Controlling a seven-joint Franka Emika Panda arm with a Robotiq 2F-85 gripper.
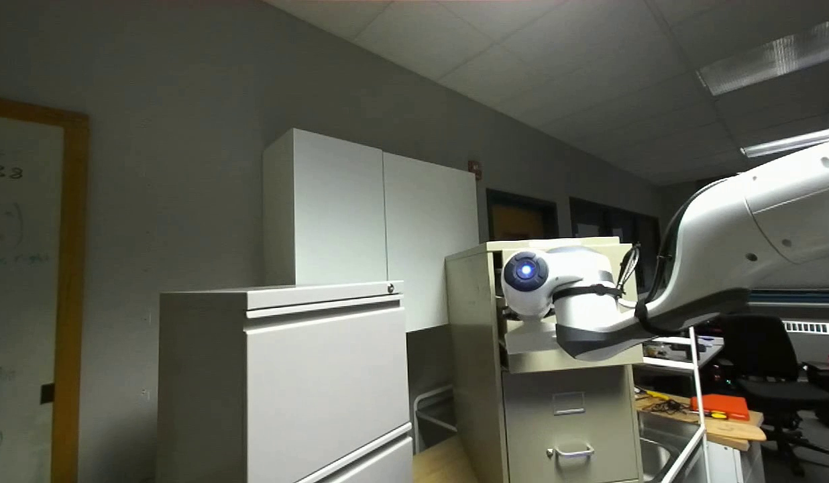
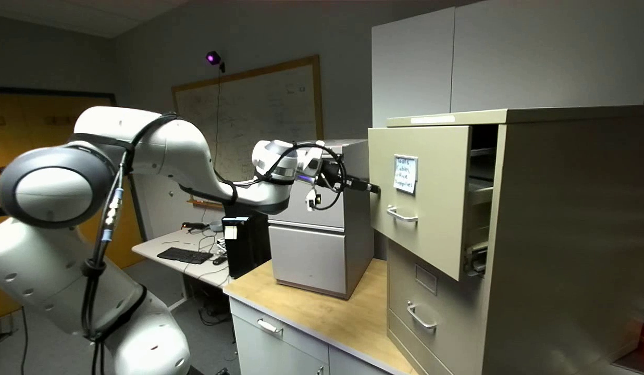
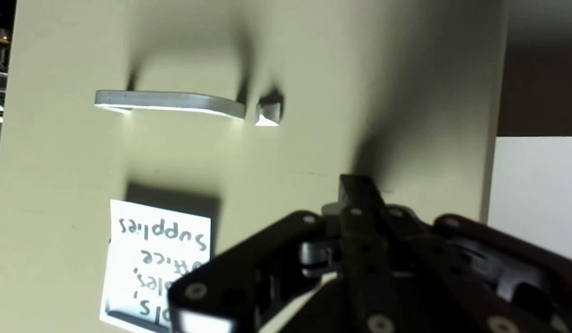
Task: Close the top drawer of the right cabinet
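The right cabinet is a narrow beige metal filing cabinet, also in an exterior view. Its top drawer stands partly pulled out, with a dark gap beside its front. The drawer front carries a metal handle and a handwritten label. In the wrist view the front fills most of the picture, upside down. My gripper is shut with nothing between the fingers. Its fingertips are at the front near its side edge, away from the handle; contact cannot be told. In an exterior view my arm hides the gripper.
A light-grey low cabinet stands on a wooden counter beside the beige cabinet. It also shows in an exterior view. A white cupboard hangs on the wall behind. A closed lower drawer sits below the top drawer.
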